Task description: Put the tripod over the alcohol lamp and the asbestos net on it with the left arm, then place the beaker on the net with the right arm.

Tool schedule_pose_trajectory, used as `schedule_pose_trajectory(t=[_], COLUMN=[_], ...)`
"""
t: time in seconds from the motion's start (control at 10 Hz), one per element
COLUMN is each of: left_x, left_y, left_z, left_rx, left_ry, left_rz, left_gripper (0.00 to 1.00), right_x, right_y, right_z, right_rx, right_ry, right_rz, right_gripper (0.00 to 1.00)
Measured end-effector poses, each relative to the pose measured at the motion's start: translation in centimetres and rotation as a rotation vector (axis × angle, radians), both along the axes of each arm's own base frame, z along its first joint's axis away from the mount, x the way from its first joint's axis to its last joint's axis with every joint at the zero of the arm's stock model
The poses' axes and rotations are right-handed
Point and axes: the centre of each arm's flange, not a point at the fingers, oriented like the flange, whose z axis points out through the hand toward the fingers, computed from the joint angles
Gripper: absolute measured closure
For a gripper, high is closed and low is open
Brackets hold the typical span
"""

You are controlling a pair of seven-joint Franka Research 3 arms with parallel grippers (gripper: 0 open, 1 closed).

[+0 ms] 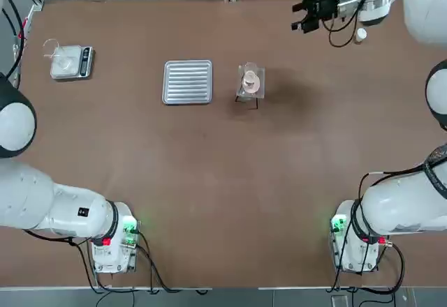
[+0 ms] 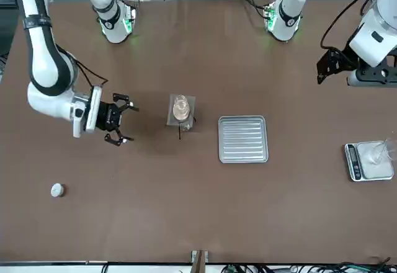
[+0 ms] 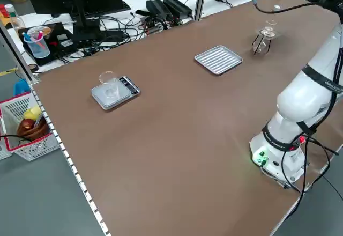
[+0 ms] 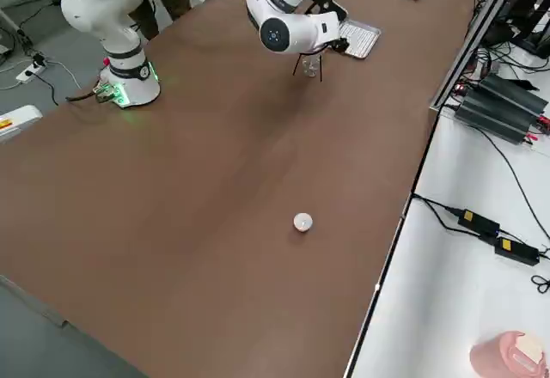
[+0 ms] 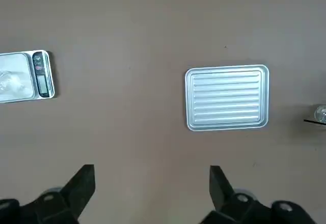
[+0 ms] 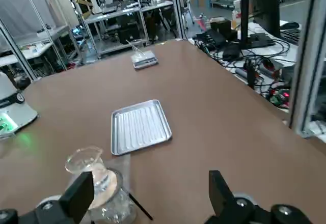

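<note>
**Jaws Released, Beaker on Net: Withdrawal Check**

Jaws of the right gripper (image 2: pixel 132 123): spread apart, with nothing gripped, left of the stack in the front view. Jaws of the left gripper (image 5: pixel 153 183): likewise released and without load, at the bottom of the left wrist view.

Step in hand: apparently the last, placing of the beaker (image 1: pixel 250 82). Located at upper centre right of the top view, upright on the asbestos net (image 2: pixel 172 111). Beneath the net, find the tripod (image 1: pixel 257 103), standing over the alcohol lamp (image 6: pixel 114 211).

Next move: probably none beyond clearance. Withdraw the right gripper along a path away from the glass and wire legs. Avoid nudging the net; likely to tip the beaker otherwise. Keep the left gripper clear of the stack.

Containers: beaker of clear glass, contents impossible to tell. Lamp also of clear glass, fill level likewise indeterminate. At upper left of the top view, note a glass cup (image 3: pixel 110 84) standing on the scale (image 1: pixel 85 63); contents not discernible. Between scale and stack, note the ribbed tray (image 1: pixel 187 81), flat on the surface (image 1: pixel 209 181). At lower left of the front view, note a white cap (image 2: pixel 57 190).
</note>
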Motion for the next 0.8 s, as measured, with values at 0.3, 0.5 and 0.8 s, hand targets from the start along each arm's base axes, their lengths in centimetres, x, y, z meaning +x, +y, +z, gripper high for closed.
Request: schedule_pose_trajectory(t=[0.3, 0.5, 0.8], left_x=[0.0, 0.0, 0.0], left_y=[0.0, 0.0, -0.1], left_z=[0.0, 0.0, 0.0], left_rx=[0.0, 0.0, 0.0], left_ry=[0.0, 0.0, 0.0], left_rz=[-0.001, -0.001, -0.002], left_gripper=[0.01, 0.01, 0.01], right_x=[1.4, 2.8, 4.9], right_y=[-3.5, -4.6, -5.2], right_z=[0.4, 1.9, 5.0], right_rx=[-0.18, -0.332, -0.475], right_ry=[0.012, 0.037, 0.086], right_rz=[-0.097, -0.207, -0.398], right_gripper=[0.0, 0.0, 0.0])
